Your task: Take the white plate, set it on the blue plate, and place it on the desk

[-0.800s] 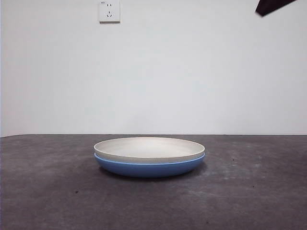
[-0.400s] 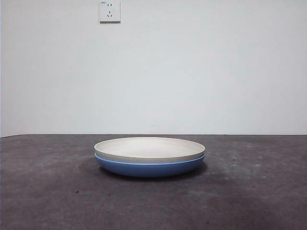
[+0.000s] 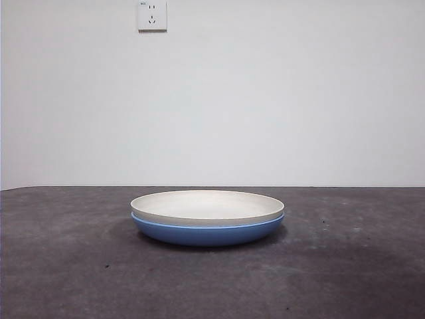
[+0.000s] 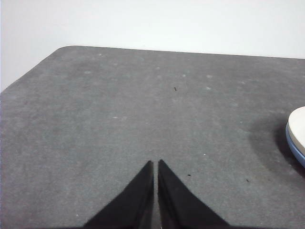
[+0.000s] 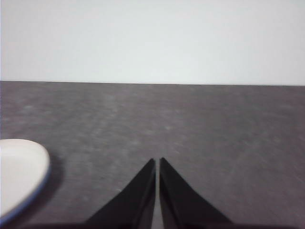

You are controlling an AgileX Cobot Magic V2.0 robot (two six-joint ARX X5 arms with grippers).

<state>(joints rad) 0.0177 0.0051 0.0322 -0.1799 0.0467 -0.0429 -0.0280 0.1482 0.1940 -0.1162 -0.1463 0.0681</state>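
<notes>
The white plate (image 3: 206,205) rests nested on top of the blue plate (image 3: 207,232) in the middle of the desk (image 3: 66,266). Both arms are out of the front view. My left gripper (image 4: 156,164) is shut and holds nothing, hovering over bare desk with the stacked plates' edge (image 4: 298,133) off to one side. My right gripper (image 5: 157,162) is likewise shut and holds nothing, and the white plate's rim (image 5: 19,167) with a thin blue edge beneath shows at that picture's side.
A white wall socket (image 3: 151,14) sits high on the back wall. The desk's rounded corner (image 4: 62,50) shows in the left wrist view. Dark specks dot the surface.
The black arm tip at the top right corner of the front view has gone out of view. The stacked plates have not moved.
</notes>
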